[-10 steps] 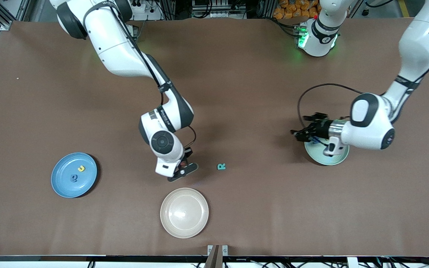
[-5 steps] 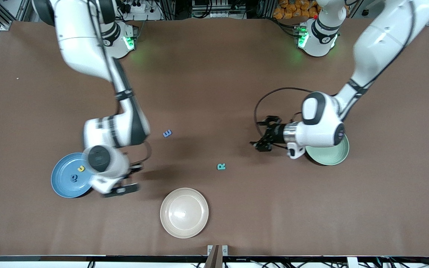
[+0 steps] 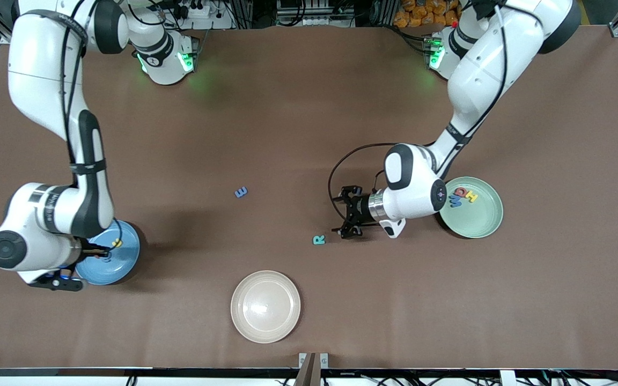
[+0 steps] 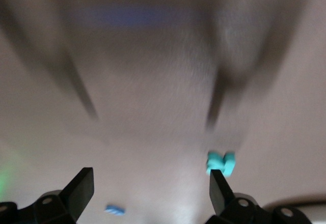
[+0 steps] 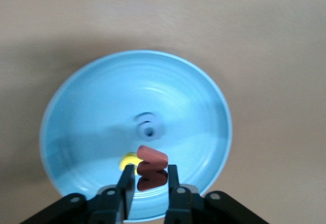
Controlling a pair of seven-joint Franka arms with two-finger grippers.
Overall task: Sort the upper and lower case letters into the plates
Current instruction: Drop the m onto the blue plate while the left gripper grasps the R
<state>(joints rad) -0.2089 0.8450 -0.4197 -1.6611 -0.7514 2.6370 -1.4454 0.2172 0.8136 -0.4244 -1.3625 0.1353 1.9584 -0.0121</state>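
My right gripper [image 3: 98, 250] hangs over the mid-blue plate [image 3: 125, 261], shut on a red-brown letter [image 5: 151, 165]. In the right wrist view the gripper [image 5: 149, 184] is above the blue plate [image 5: 86, 112], which holds a yellow letter [image 5: 129, 161] and a dark blue letter [image 5: 148, 128]. My left gripper [image 3: 342, 213] is open and empty, low over the table beside a teal R [image 3: 318, 239]. In the left wrist view the left gripper [image 4: 150, 186] has the teal R [image 4: 220, 163] by one finger. A blue E [image 3: 241, 192] lies mid-table. The mint green plate [image 3: 482, 221] holds three letters.
A beige cream plate [image 3: 265, 306] stands near the front edge, nearer to the front camera than the teal R. The blue E also shows in the left wrist view [image 4: 114, 210]. The left arm's wrist hangs beside the green plate.
The right arm swung from mid-table to over the blue plate, uncovering the blue E. The left arm moved from over the green plate to beside the teal R.
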